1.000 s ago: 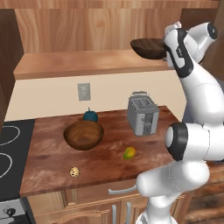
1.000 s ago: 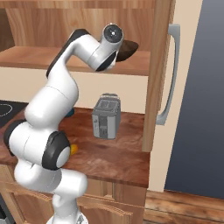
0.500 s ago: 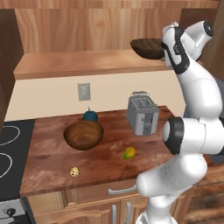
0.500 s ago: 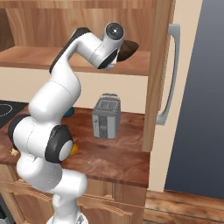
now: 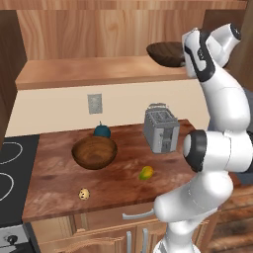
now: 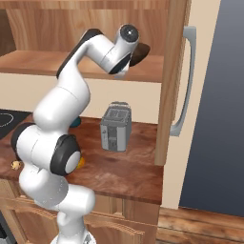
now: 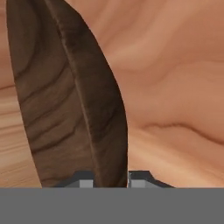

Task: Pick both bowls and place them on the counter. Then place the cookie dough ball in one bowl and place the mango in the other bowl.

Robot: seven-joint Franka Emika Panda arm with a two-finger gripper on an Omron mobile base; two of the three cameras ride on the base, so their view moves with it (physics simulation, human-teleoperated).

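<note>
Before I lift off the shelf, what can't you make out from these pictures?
- Gripper: hand view, fingertips cut off by the bottom edge where they pinch the dark bowl's rim.
- Dark bowl: right base view, mostly behind the arm; left base view, its right side is behind the hand.
- Cookie dough ball: left base view, too small for detail.
- Mango: right base view, largely behind the arm.

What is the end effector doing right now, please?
End effector: closed on the rim of the dark shallow bowl up on the shelf.
</note>
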